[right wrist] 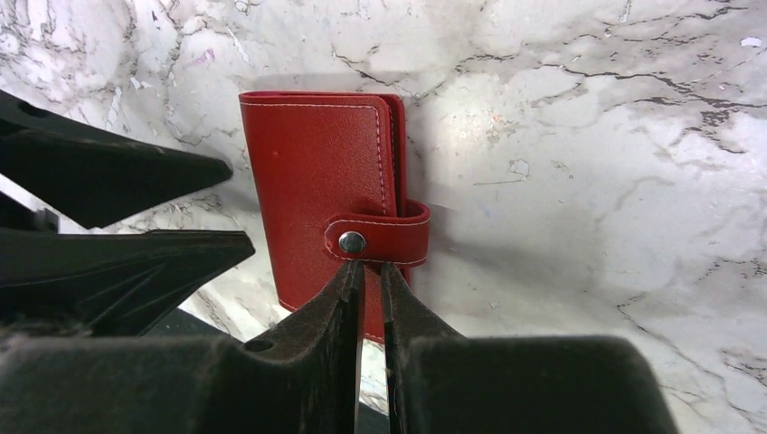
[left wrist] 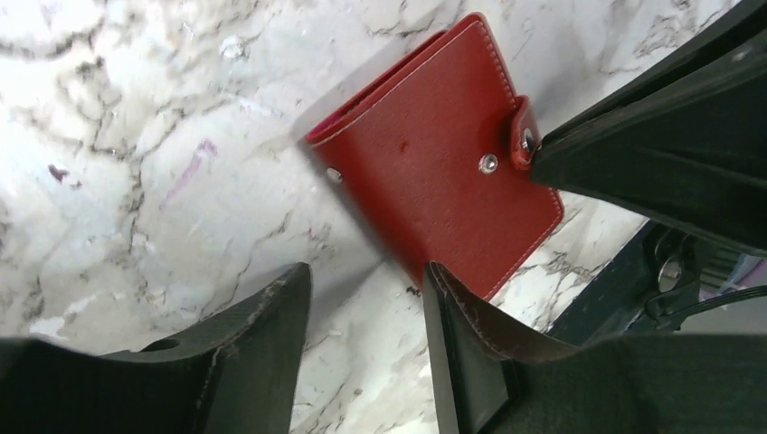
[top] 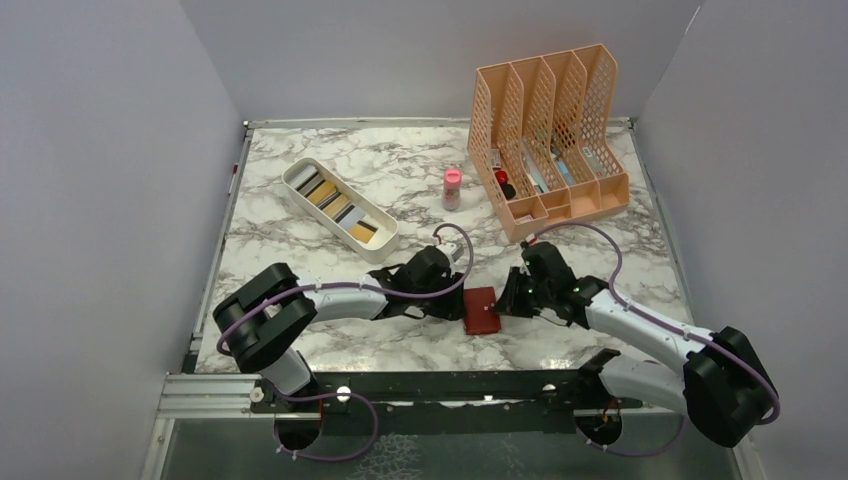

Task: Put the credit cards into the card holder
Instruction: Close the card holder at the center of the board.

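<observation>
The red leather card holder [top: 481,309] lies closed on the marble table, its snap strap [right wrist: 380,237] unfastened. My right gripper [right wrist: 371,265] is shut to a thin slit, its tips against the strap's near edge and nothing seen between them. My left gripper [left wrist: 366,285] stands open just left of the holder [left wrist: 434,172], with bare table between its fingers and the right finger beside the holder's near corner. In the top view the two grippers flank the holder, left [top: 455,300] and right [top: 505,300]. Several credit cards [top: 335,205] stand in a white tray [top: 318,218] at the back left.
A peach mesh file organiser [top: 550,130] with small items stands at the back right. A small pink-capped bottle [top: 452,188] stands between it and the tray. The table's front rail [top: 400,385] runs just in front of the holder.
</observation>
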`<state>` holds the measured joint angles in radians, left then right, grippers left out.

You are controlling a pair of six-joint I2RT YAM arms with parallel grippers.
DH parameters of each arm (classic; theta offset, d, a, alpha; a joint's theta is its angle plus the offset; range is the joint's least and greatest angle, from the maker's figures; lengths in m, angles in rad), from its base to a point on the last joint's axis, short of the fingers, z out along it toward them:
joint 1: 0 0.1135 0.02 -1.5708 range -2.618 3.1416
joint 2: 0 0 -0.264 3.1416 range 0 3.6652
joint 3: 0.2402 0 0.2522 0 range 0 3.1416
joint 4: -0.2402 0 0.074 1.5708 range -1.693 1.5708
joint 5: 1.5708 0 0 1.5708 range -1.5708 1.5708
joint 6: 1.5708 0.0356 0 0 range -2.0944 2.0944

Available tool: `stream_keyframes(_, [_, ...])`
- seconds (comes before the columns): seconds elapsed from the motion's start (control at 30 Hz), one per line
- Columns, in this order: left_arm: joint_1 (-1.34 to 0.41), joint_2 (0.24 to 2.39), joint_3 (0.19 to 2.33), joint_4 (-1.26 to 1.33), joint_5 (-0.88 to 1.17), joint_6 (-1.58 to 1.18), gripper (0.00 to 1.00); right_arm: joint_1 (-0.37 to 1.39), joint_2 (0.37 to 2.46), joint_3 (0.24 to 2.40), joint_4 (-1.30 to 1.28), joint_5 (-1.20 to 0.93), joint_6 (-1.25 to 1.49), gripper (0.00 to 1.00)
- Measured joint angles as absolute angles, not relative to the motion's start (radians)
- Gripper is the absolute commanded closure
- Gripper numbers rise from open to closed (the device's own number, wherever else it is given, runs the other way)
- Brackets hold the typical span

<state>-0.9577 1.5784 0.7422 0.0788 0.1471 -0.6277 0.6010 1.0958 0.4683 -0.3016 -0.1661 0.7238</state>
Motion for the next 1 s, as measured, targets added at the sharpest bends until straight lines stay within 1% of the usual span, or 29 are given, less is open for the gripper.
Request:
stream_keyframes(0.07, [-0.958,1.58,0.715,0.086,0.149,-0.638,0.46,0.601,1.096,0.472,-0.306,-0.165,0.724,0.81])
stream_keyframes(0.2, [-0.958,1.592,0.714,0.132,0.156,-0.651,0.41,0.601,1.092,0.499,-0.324,-0.14,0.722,0.75])
stream_keyframes(0.37, [-0.958,1.618,0.715,0.186,0.157,-0.667,0.41,0.601,1.075,0.53,-0.343,-0.088,0.715,0.7])
stream_keyframes(0.5, [-0.958,1.649,0.742,0.197,0.157,-0.67,0.5,0.601,1.084,0.539,-0.347,-0.067,0.713,0.65])
stream_keyframes(0.63, [-0.958,1.665,0.753,0.195,0.155,-0.669,0.54,0.601,1.104,0.541,-0.346,-0.067,0.708,0.64])
stream_keyframes(0.7, [-0.958,1.665,0.754,0.192,0.153,-0.668,0.57,0.601,1.11,0.542,-0.346,-0.069,0.706,0.64])
stream_keyframes(0.8, [-0.958,1.665,0.754,0.189,0.148,-0.669,0.64,0.601,1.111,0.542,-0.346,-0.07,0.706,0.65])
stream_keyframes(1.0, [-0.958,1.669,0.752,0.187,0.147,-0.67,0.66,0.601,1.131,0.55,-0.343,-0.071,0.705,0.71])
